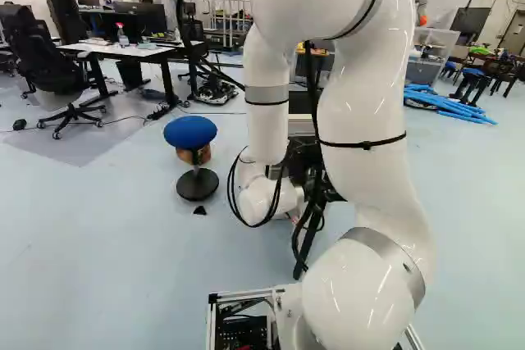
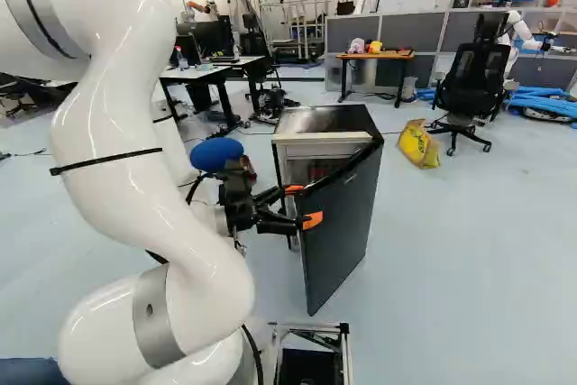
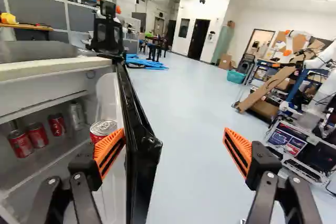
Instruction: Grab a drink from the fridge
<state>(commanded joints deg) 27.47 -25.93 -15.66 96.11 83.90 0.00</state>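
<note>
You have your black 2-fingered gripper (image 3: 174,135) straddling the glossy black flat fridge door (image 3: 143,153) at 11 o'clock, fingers wide apart, likely to swing it clear of the red and silver cylindrical metal drink cans (image 3: 37,135) inside at 10 o'clock.

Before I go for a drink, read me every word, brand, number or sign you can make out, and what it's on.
Nothing reads clearly enough to quote.
Red cans inside the fridge: print too small.
Silver can: same.
Red can by the open door: lettering blurred.
Yellow bag: unreadable.
Blue-and-red sheet: too small.
</note>
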